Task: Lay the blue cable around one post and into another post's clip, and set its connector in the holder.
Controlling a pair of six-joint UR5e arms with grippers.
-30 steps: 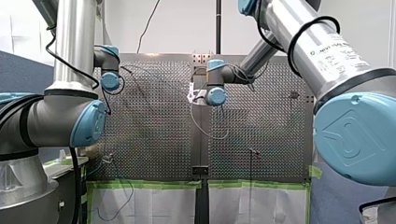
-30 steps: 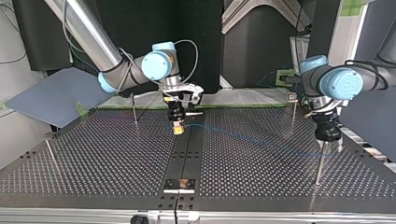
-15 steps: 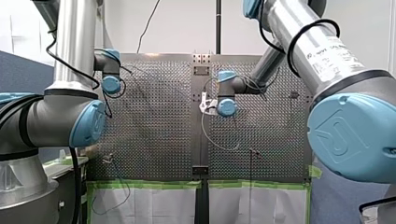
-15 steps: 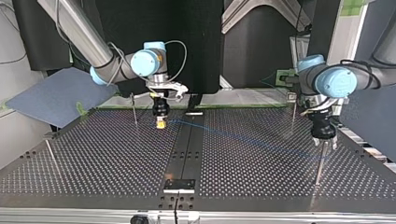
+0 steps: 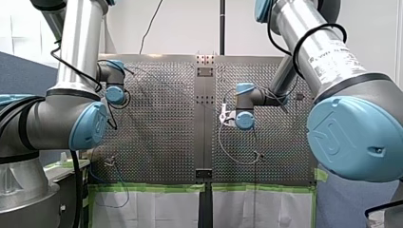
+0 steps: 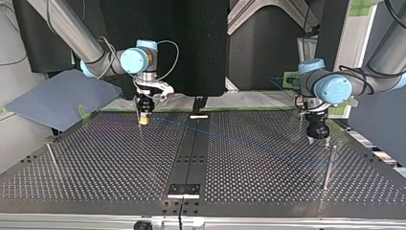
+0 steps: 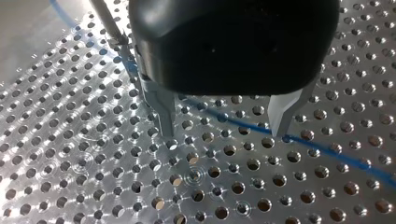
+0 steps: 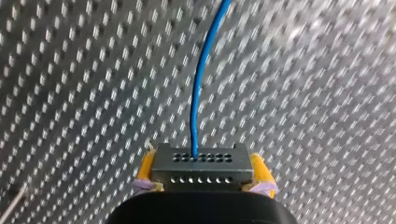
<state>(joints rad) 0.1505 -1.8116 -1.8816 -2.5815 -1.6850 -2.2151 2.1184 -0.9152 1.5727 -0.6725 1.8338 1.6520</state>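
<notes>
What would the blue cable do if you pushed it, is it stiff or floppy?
Probably floppy: the blue cable bends in a soft curve away from the connector that my right gripper holds. It looks thin and likely light, and seems to lie slack across the table, so a push would probably just slide it.

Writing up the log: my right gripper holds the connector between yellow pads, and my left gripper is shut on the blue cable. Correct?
No: the left gripper is open, fingers apart over the blue cable, as the left wrist view shows. The right gripper does hold the connector between yellow pads.
</notes>
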